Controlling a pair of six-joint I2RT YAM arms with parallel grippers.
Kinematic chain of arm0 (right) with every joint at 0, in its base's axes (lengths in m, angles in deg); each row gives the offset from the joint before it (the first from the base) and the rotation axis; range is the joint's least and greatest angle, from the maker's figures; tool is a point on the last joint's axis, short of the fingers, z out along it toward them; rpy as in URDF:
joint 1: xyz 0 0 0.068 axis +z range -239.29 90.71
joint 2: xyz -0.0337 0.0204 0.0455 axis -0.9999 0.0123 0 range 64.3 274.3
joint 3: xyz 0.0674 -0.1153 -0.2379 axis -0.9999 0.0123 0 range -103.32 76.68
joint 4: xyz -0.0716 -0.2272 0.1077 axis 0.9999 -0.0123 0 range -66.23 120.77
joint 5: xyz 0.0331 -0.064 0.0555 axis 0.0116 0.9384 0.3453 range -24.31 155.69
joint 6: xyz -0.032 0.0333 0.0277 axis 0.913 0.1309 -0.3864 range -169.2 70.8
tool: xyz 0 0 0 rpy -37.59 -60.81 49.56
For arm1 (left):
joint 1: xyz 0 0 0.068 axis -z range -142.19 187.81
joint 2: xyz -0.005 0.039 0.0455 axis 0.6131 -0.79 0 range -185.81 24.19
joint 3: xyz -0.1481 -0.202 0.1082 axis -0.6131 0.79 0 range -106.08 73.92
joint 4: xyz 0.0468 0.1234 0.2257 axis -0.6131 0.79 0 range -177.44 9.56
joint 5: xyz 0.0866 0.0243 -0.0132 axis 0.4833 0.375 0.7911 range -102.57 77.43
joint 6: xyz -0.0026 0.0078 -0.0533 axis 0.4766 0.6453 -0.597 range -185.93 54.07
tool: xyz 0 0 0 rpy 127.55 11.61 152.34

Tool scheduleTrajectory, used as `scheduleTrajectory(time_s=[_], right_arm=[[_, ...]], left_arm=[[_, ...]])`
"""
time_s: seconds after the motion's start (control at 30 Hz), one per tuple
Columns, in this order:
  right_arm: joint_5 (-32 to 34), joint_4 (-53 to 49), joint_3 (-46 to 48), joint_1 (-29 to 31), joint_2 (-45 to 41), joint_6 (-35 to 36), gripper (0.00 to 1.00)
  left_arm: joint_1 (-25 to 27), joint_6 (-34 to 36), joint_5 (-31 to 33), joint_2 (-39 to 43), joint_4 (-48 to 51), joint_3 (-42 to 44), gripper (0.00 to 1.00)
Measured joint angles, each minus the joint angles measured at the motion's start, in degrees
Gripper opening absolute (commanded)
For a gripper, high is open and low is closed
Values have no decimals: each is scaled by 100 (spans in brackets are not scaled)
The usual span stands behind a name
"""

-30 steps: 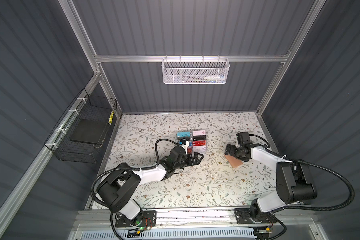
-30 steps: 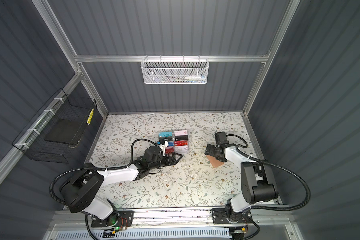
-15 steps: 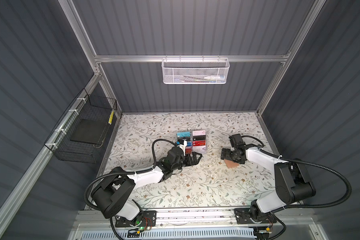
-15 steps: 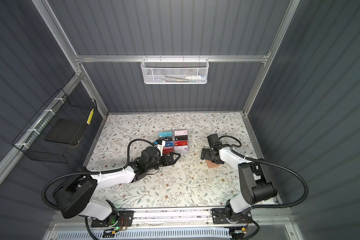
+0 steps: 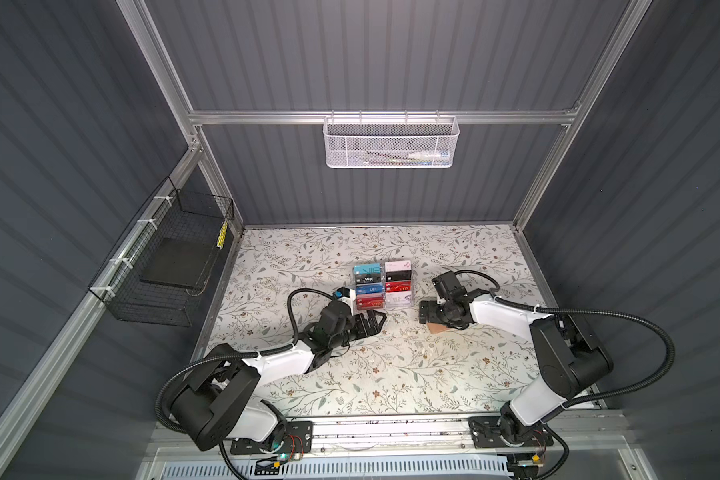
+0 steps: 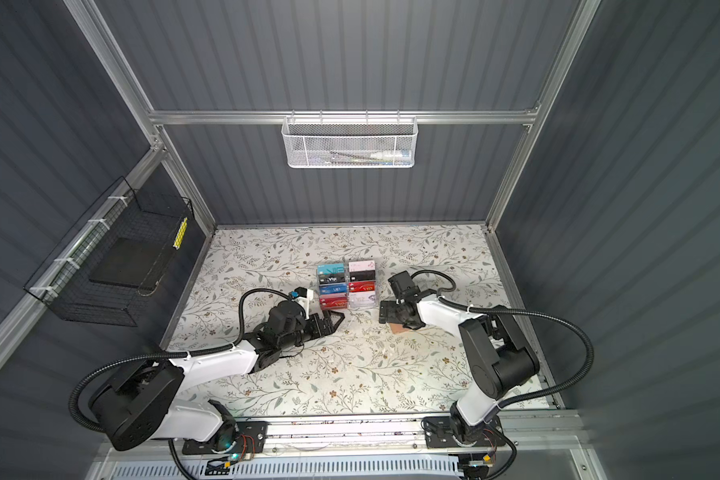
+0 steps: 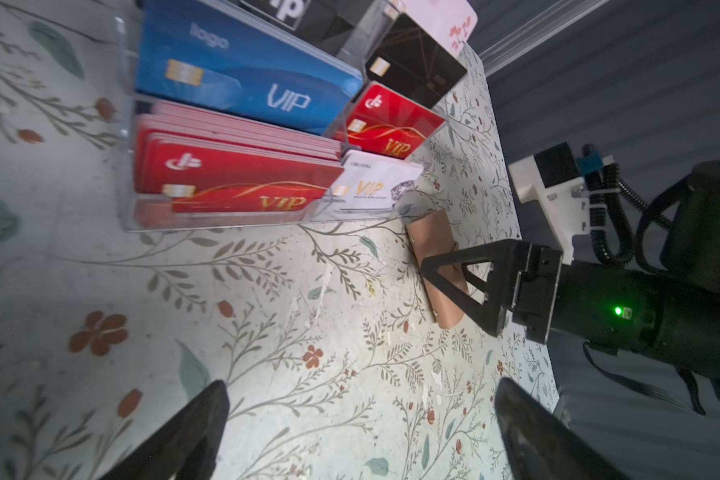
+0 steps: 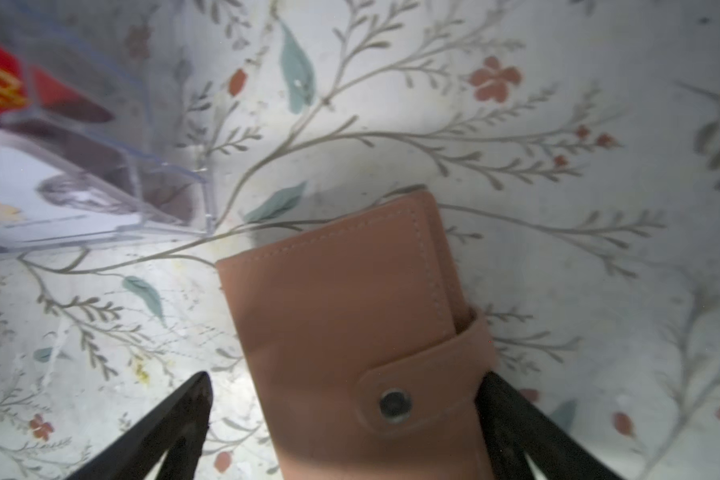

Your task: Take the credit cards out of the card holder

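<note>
Floral-print surface [image 5: 350,374] carries a clear acrylic tiered rack [image 7: 225,222] near its middle. With 12 o'clock taken toward the back wall in both top views, the card holder [image 8: 350,332] lies flat on the surface at about 4 o'clock of the rack, just beside its near right corner. It is a tan-peach booklet, folded closed, with its strap buttoned over the cover by a dark snap [image 8: 395,403], so nothing inside it shows. In a top view only one corner of it [image 5: 438,329] peeks out from under the right arm.

Credit cards [image 7: 233,178] stand in the rack's tiers: red and white in the front row, blue and another red behind them, black, teal and pink farther back.

The right gripper [image 8: 346,386] hangs low over the card holder, released and spread wide, one finger on each side of the strap end. One finger [image 8: 512,419] sits close against the strap's edge, though whether it touches I cannot tell; its partner stands apart from the cover.

The left gripper [image 7: 360,390] is also released and wide, grasping nothing. It is raised over bare surface at about 7 o'clock of the rack, pointing toward 3 o'clock at the card holder.
</note>
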Motion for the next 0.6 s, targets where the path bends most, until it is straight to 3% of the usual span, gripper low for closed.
scheduleTrajectory(time_s=[0.23, 0.6], right_arm=[[-457, 632, 195, 269, -63, -203, 99], [-852, 1235, 975, -111, -612, -345, 99]], left_arm=[[-20, 0, 9, 76, 48, 20, 100], [-20, 0, -13, -83, 26, 20, 100]])
